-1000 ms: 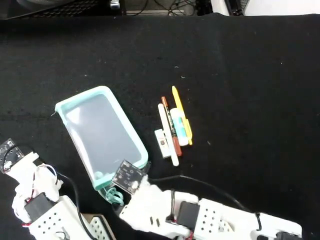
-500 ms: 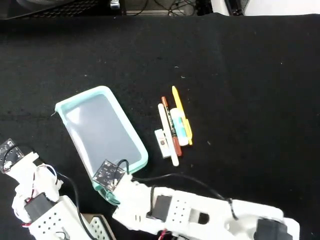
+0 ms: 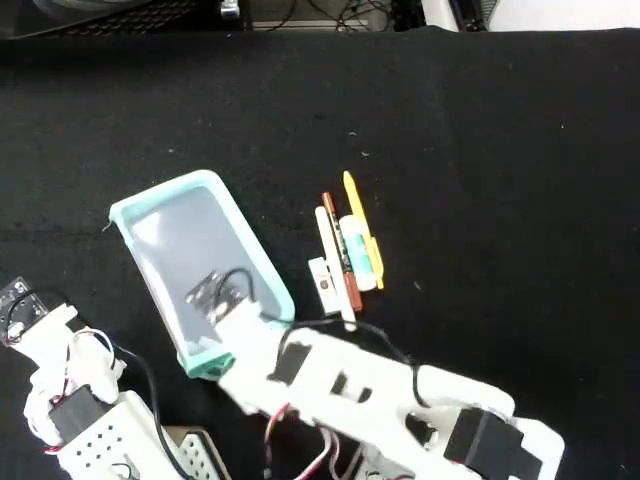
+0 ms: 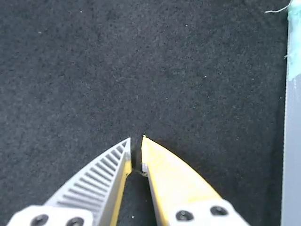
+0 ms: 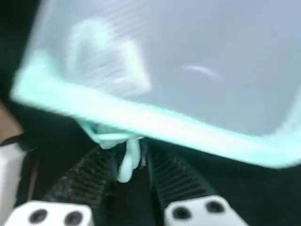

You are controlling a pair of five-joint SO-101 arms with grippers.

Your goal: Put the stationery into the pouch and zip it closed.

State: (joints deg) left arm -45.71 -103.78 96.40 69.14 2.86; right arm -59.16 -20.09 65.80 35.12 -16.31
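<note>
The translucent pouch (image 3: 190, 245) with a mint-green rim lies flat at the table's left. Its near end (image 5: 141, 120) stands just beyond my right gripper (image 5: 129, 157). That gripper is shut on the pale green zipper pull (image 5: 126, 165). From above, the white right arm (image 3: 340, 385) comes in from the near right, its wrist over the pouch's near end. Several pieces of stationery (image 3: 347, 255) lie side by side right of the pouch: a yellow pen, a brown pencil and white items. My left gripper (image 4: 136, 140) is shut over bare cloth, the pouch's edge (image 4: 292, 108) off to one side.
Black cloth (image 3: 480, 170) covers the whole table. The left arm (image 3: 65, 400) rests at the near left corner. A brown block (image 3: 195, 450) sits at the near edge between the arms. Cables and equipment lie beyond the far edge.
The right arm has moved slightly away from the near edge, its wrist still over the pouch's near end. The left arm has stayed still.
</note>
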